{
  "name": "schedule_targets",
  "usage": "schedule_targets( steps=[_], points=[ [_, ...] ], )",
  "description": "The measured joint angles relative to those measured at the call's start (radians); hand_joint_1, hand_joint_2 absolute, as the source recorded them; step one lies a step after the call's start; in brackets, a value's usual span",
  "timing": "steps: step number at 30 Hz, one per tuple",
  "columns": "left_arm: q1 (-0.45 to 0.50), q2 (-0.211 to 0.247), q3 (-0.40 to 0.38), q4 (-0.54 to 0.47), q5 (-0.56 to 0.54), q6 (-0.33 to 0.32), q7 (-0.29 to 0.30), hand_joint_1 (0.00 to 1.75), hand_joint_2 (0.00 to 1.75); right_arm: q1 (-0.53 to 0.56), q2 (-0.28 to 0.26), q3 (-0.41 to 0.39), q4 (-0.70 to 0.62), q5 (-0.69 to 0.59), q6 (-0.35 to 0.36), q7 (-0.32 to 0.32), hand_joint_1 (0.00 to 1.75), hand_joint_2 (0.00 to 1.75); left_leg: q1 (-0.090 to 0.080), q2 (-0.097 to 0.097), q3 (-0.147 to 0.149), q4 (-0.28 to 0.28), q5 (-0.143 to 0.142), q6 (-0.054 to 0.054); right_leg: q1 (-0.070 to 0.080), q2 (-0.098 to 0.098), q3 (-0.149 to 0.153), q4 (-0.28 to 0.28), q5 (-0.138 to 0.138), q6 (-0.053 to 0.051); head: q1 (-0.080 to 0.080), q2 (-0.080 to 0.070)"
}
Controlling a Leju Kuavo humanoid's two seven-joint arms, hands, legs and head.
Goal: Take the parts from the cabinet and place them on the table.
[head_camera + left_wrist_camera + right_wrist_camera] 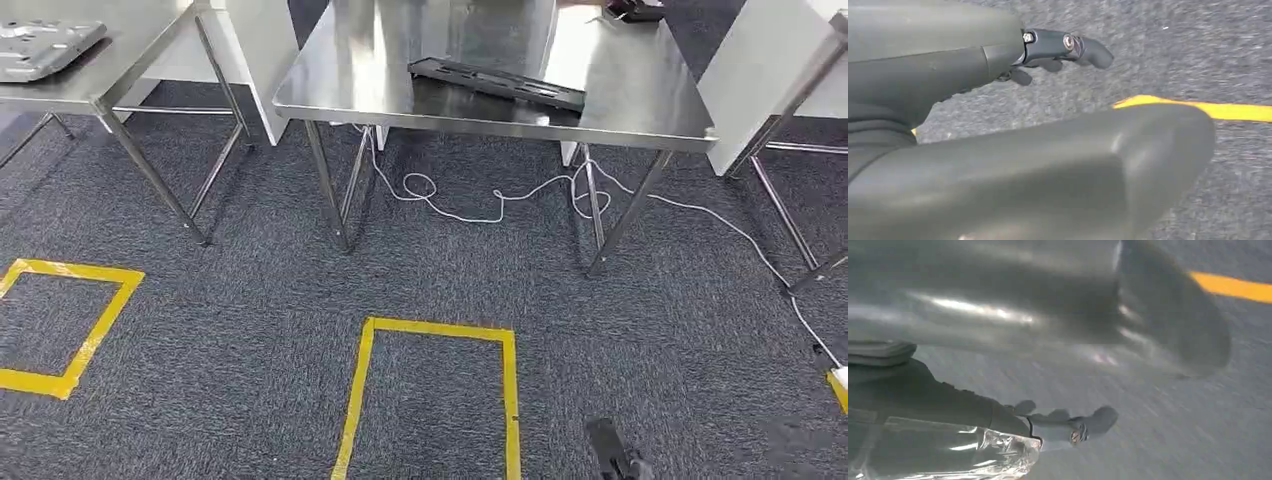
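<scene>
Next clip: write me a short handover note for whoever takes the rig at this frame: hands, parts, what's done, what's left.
Left hand: hangs over the grey carpet, fingers apart, holding nothing.
Right hand: also over the carpet; clear crinkled plastic lies against it, but whether it grips that cannot be told.
Parts: a long black flat part lies on the middle stainless steel table; a grey perforated metal plate lies on the steel table to the left.
Done: at least these two lie on tables.
Left: the cabinet's contents can't be judged from here; check for remaining parts.

Shiny steel table [640, 95], rough carpet [250, 330]
</scene>
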Motion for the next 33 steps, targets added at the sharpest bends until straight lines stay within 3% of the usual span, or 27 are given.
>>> schedule_targets(
  steps=[1, 2, 3, 5, 6, 7, 8, 11, 12, 13, 14, 15, 16, 17, 18, 20, 21, 22, 23, 24, 26, 27, 28, 30, 31, 32, 33],
  points=[
    [-0.001, 0.0, 0.0, 0.0, -0.005, 0.0, 0.0, 0.0, 0.0, 0.009, 0.005, -0.027, 0.011, -0.024, 0.021, -0.008, 0.0, 0.0, 0.005, 0.0, -0.01, 0.078, -0.036, -0.007, 0.001, -0.002, -0.009, 0.002, 0.014, 0.001, -0.001, 0.0],
    [-0.002, 0.001, 0.0, 0.0, -0.006, 0.0, 0.0, 0.0, 0.0, 0.018, 0.009, -0.049, 0.02, -0.038, 0.034, -0.017, 0.0, 0.0, 0.01, 0.001, -0.01, 0.133, -0.032, -0.011, 0.001, -0.004, -0.03, 0.006, 0.027, 0.004, 0.0, 0.0],
    [-0.002, 0.001, 0.0, 0.0, -0.007, 0.0, 0.0, 0.0, 0.0, 0.024, 0.013, -0.072, 0.027, -0.051, 0.045, -0.026, 0.0, 0.0, 0.015, 0.001, 0.002, 0.157, 0.0, -0.015, 0.001, -0.004, -0.052, 0.012, 0.039, 0.008, -0.001, 0.0],
    [-0.002, 0.003, 0.0, 0.0, -0.008, 0.001, 0.0, 0.0, 0.0, 0.032, 0.018, -0.096, 0.036, -0.057, 0.051, -0.032, 0.0, 0.0, 0.024, 0.001, 0.082, 0.085, 0.071, -0.02, -0.002, -0.004, -0.095, 0.032, 0.056, 0.015, -0.001, 0.0],
    [-0.004, 0.003, 0.0, 0.0, -0.012, 0.002, 0.0, 0.0, 0.0, 0.034, 0.02, -0.104, 0.04, -0.058, 0.053, -0.035, 0.0, 1.75, 0.027, 0.0, 0.156, -0.009, 0.079, -0.02, -0.003, -0.001, -0.114, 0.043, 0.064, 0.019, -0.002, 0.0],
    [-0.009, 0.003, -0.001, -0.002, -0.016, 0.011, 0.001, 0.0, 0.0, 0.035, 0.021, -0.117, 0.043, -0.065, 0.053, -0.035, 0.0, 1.75, 0.027, -0.006, 0.242, -0.114, 0.04, -0.016, 0.0, 0.002, -0.126, 0.053, 0.069, 0.027, -0.003, 0.0],
    [-0.015, 0.003, -0.001, -0.005, -0.02, 0.02, 0.004, 0.0, 0.0, 0.038, 0.025, -0.126, 0.046, -0.072, 0.051, -0.035, 0.0, 1.75, 0.024, -0.008, 0.283, -0.189, 0.013, -0.009, 0.003, 0.001, -0.134, 0.057, 0.074, 0.035, 0.0, 0.0],
    [-0.026, 0.001, -0.004, -0.005, -0.04, 0.041, 0.024, 0.0, 0.0, 0.049, 0.027, -0.171, 0.061, -0.108, 0.049, -0.028, 0.0, 1.75, 0.009, -0.006, 0.262, -0.196, 0.025, 0.014, -0.004, -0.001, -0.145, 0.047, 0.113, 0.058, -0.001, 0.0],
    [-0.026, 0.0, -0.006, -0.005, -0.046, 0.043, 0.032, 0.0, 0.0, 0.058, 0.029, -0.185, 0.066, -0.11, 0.05, -0.028, 0.0, 1.75, 0.02, 0.001, 0.25, -0.213, 0.046, 0.028, 0.008, 0.001, -0.152, 0.052, 0.114, 0.065, 0.001, 0.0],
    [-0.031, -0.003, -0.01, -0.005, -0.052, 0.047, 0.037, 0.0, 0.0, 0.07, 0.029, -0.196, 0.069, -0.112, 0.052, -0.027, 0.0, 1.75, 0.015, 0.006, 0.238, -0.211, 0.061, 0.033, -0.001, 0.003, -0.17, 0.078, 0.068, 0.057, -0.003, 0.0],
    [-0.035, -0.003, -0.013, -0.005, -0.058, 0.048, 0.043, 0.0, 0.0, 0.08, 0.03, -0.203, 0.073, -0.112, 0.062, -0.026, 0.0, 1.75, 0.015, 0.008, 0.22, -0.211, 0.073, 0.048, 0.0, 0.004, -0.186, 0.129, 0.003, 0.042, 0.008, 0.0],
    [-0.037, -0.003, -0.017, -0.005, -0.061, 0.048, 0.046, 0.0, 0.0, 0.085, 0.03, -0.212, 0.076, -0.114, 0.066, -0.023, 0.0, 1.75, 0.013, 0.009, 0.206, -0.211, 0.087, 0.046, 0.0, 0.005, -0.201, 0.195, -0.054, 0.033, 0.011, 0.0],
    [-0.038, -0.003, -0.02, -0.005, -0.067, 0.048, 0.049, 0.0, 0.0, 0.085, 0.03, -0.217, 0.077, -0.112, 0.07, -0.018, 0.0, 1.75, 0.012, 0.013, 0.189, -0.21, 0.1, 0.047, -0.003, 0.005, -0.213, 0.265, -0.095, 0.031, 0.01, 0.0],
    [-0.04, -0.003, -0.022, -0.005, -0.069, 0.048, 0.051, 0.0, 0.0, 0.085, 0.032, -0.218, 0.079, -0.105, 0.07, -0.014, 0.0, 1.75, 0.012, 0.018, 0.17, -0.21, 0.115, 0.045, -0.003, 0.005, -0.217, 0.329, -0.109, 0.04, 0.011, 0.0],
    [-0.042, -0.003, -0.026, -0.005, -0.071, 0.048, 0.053, 0.0, 0.0, 0.085, 0.032, -0.218, 0.08, -0.093, 0.07, -0.007, 0.0, 1.75, 0.012, 0.021, 0.15, -0.209, 0.13, 0.042, -0.005, 0.004, -0.206, 0.36, -0.091, 0.056, 0.013, 0.0],
    [-0.043, -0.005, -0.029, -0.005, -0.077, 0.047, 0.055, 0.0, 0.0, 0.085, 0.031, -0.218, 0.08, -0.077, 0.069, 0.005, 0.0, 1.75, 0.014, 0.026, 0.117, -0.206, 0.158, 0.033, -0.014, 0.004, -0.131, 0.303, -0.017, 0.09, 0.013, 0.0],
    [-0.044, -0.006, -0.03, -0.005, -0.078, 0.046, 0.055, 0.0, 0.0, 0.085, 0.032, -0.218, 0.08, -0.074, 0.069, 0.008, 0.0, 1.75, 0.015, 0.026, 0.099, -0.203, 0.17, 0.026, -0.021, 0.004, -0.072, 0.229, 0.001, 0.097, 0.013, 0.0],
    [-0.046, -0.006, -0.032, -0.005, -0.08, 0.045, 0.056, 0.0, 0.0, 0.085, 0.033, -0.218, 0.081, -0.072, 0.069, 0.01, 0.0, 1.75, 0.012, 0.025, 0.088, -0.197, 0.182, 0.018, -0.028, 0.005, 0.005, 0.127, -0.017, 0.095, 0.014, 0.0],
    [-0.047, -0.006, -0.034, -0.007, -0.082, 0.045, 0.057, 0.0, 0.0, 0.083, 0.038, -0.218, 0.081, -0.072, 0.068, 0.011, 0.0, 1.75, 0.01, 0.025, 0.075, -0.194, 0.192, 0.011, -0.016, 0.009, 0.083, 0.009, -0.058, 0.089, 0.019, 0.0],
    [-0.047, -0.008, -0.035, -0.007, -0.088, 0.045, 0.057, 0.0, 0.0, 0.084, 0.038, -0.218, 0.082, -0.072, 0.066, 0.013, 0.0, 1.75, 0.007, 0.026, 0.072, -0.196, 0.21, 0.007, -0.008, 0.011, 0.072, -0.01, -0.068, 0.071, 0.009, 0.0],
    [-0.051, -0.008, -0.036, -0.006, -0.09, 0.042, 0.059, 0.0, 0.0, 0.09, 0.042, -0.218, 0.087, -0.071, 0.062, 0.018, 0.0, 1.75, 0.009, 0.023, 0.067, -0.205, 0.234, 0.005, -0.005, 0.01, 0.051, 0.004, -0.058, 0.071, 0.007, 0.0],
    [-0.049, -0.008, -0.037, -0.006, -0.093, 0.041, 0.06, 0.0, 0.0, 0.096, 0.042, -0.218, 0.088, -0.071, 0.062, 0.021, 0.0, 1.75, 0.011, 0.023, 0.062, -0.203, 0.236, 0.001, -0.02, 0.005, 0.039, 0.002, -0.049, 0.057, 0.009, 0.0],
    [-0.049, -0.008, -0.039, -0.005, -0.093, 0.04, 0.06, 0.0, 0.0, 0.098, 0.044, -0.218, 0.091, -0.071, 0.062, 0.022, 0.0, 1.75, 0.016, 0.018, 0.05, -0.182, 0.187, -0.004, -0.023, 0.0, 0.036, 0.007, -0.041, 0.045, 0.005, 0.0],
    [-0.047, -0.008, -0.043, -0.005, -0.093, 0.039, 0.061, 0.0, 0.0, 0.099, 0.045, -0.218, 0.092, -0.071, 0.061, 0.023, 0.0, 1.75, 0.017, 0.014, 0.023, -0.047, 0.036, -0.01, -0.015, -0.003, 0.014, 0.007, -0.02, 0.015, -0.002, 0.0],
    [-0.048, -0.008, -0.044, -0.005, -0.093, 0.039, 0.061, 0.0, 0.0, 0.098, 0.044, -0.218, 0.093, -0.071, 0.061, 0.023, 0.0, 1.75, 0.018, 0.012, 0.009, 0.038, -0.018, -0.012, -0.009, -0.005, 0.005, 0.009, -0.008, 0.012, -0.001, 0.0],
    [-0.048, -0.008, -0.044, -0.005, -0.093, 0.039, 0.061, 0.0, 0.0, 0.098, 0.044, -0.218, 0.093, -0.071, 0.061, 0.023, 0.0, 1.75, 0.018, 0.012, 0.0, 0.107, -0.041, -0.013, -0.004, -0.005, -0.007, 0.01, 0.002, 0.01, -0.003, 0.0],
    [-0.048, -0.008, -0.045, -0.005, -0.093, 0.039, 0.061, 0.0, 0.0, 0.098, 0.043, -0.218, 0.093, -0.071, 0.061, 0.023, 0.0, 1.75, 0.018, 0.011, 0.004, 0.145, -0.03, -0.011, 0.0, -0.005, -0.022, 0.016, 0.012, 0.01, -0.002, 0.0]
  ],
)
